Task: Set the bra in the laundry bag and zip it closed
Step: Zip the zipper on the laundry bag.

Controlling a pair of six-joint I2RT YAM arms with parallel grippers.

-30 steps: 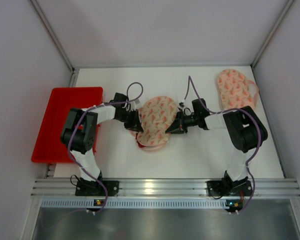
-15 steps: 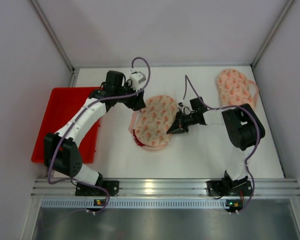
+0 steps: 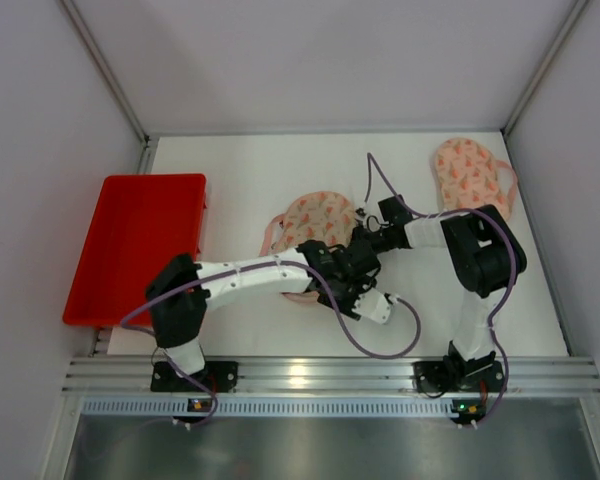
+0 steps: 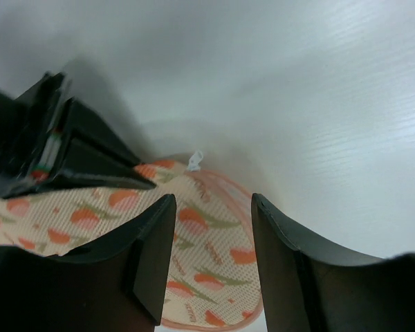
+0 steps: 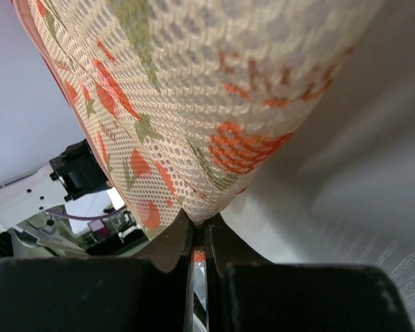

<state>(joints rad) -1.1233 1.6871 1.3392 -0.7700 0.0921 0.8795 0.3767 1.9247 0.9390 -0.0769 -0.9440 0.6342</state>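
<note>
I have the peach, tulip-printed mesh laundry bag (image 3: 315, 218) lying mid-way across the white bench (image 3: 230, 170). Its right-hand edge is nipped tight between the closed fingers of the right pincer (image 5: 199, 225). The left pincer (image 4: 213, 204) hangs just above that same end of the bag, its jaws about half apart with nothing between them.

I cannot see from here whether the bra is inside. A second printed piece with pink trim (image 3: 470, 175) lies well apart in the far right corner, and I cannot tell what it is. The red plastic tray (image 3: 130, 240) sits to the left.

I take this to be the zipping step. A small white tab (image 4: 194, 161) shows at the bag's rim, probably the zip pull. Next I need to bring the left fingers around that tab and close on it while the right holds the rim taut.
</note>
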